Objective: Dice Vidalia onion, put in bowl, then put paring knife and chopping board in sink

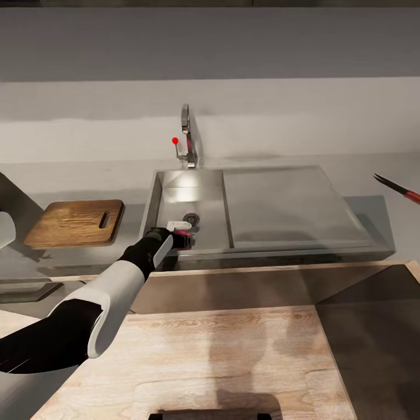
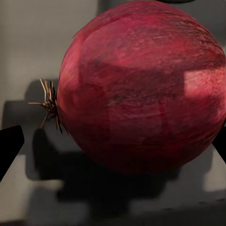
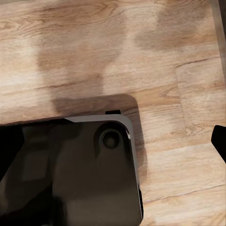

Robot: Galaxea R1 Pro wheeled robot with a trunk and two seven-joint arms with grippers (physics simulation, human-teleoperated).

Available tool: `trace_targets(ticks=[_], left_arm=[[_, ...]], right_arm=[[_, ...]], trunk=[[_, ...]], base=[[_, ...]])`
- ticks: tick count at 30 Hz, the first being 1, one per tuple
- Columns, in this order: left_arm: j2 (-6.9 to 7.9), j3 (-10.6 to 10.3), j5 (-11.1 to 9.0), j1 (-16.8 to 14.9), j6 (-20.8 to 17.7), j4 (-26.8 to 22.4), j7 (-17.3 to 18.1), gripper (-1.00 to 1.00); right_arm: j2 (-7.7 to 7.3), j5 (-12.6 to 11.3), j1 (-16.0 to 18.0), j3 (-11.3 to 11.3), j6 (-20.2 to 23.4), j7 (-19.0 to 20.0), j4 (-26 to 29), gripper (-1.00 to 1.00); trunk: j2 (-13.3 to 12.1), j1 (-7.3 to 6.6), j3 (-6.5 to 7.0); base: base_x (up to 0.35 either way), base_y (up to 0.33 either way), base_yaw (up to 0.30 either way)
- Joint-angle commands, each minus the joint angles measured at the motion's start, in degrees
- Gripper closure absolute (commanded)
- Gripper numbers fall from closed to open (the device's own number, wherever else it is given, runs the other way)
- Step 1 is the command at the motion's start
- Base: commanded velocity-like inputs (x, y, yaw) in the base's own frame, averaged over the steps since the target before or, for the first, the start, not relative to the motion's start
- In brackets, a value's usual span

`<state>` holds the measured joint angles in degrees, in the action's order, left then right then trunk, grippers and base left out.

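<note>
The Vidalia onion (image 2: 141, 89), round with dark red skin and a dry root tuft, rests on the floor of the sink (image 1: 153, 195) near the round drain (image 1: 191, 219). In the head view the onion (image 1: 185, 238) peeks out just past my left gripper (image 1: 177, 232), which reaches into the basin. The left gripper (image 2: 113, 146) is open, its dark fingertips (image 2: 9, 147) standing either side of the onion with a gap. The wooden chopping board (image 1: 76, 223) lies on the countertop (image 1: 70, 175) left of the sink. The bowl (image 1: 4, 228) shows as a white edge at the far left. My right gripper (image 3: 113, 146) hangs open over the floor.
A chrome tap (image 1: 186, 131) with a red knob (image 1: 175, 140) stands behind the basin, and the flat drainboard (image 1: 291, 204) lies to its right. A slim dark and red tool (image 1: 399, 188) pokes in at the right edge. Wooden floor (image 3: 117, 47) and my dark base (image 3: 70, 174) lie below.
</note>
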<state>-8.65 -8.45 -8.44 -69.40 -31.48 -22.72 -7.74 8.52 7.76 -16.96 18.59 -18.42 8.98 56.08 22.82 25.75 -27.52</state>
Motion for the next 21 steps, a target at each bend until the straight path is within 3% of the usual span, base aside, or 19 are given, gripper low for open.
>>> trace_targets(ticks=[1,21], left_arm=[[0.04,-0.42,-0.61,-0.03,-0.25,-0.07,-0.43,-1.0],[0.04,-0.42,-0.61,-0.03,-0.25,-0.14,-0.43,-1.0]], right_arm=[[0.09,0.58,0.0,0.31,-0.13,0.34,0.08,-1.0],[0.09,0.5,0.0,0.31,-0.18,0.34,0.05,-1.0]], trunk=[[0.1,0.03,-0.08],[0.1,0.03,1.18]], base=[[0.0,0.0,0.0],[0.0,0.0,-0.056]])
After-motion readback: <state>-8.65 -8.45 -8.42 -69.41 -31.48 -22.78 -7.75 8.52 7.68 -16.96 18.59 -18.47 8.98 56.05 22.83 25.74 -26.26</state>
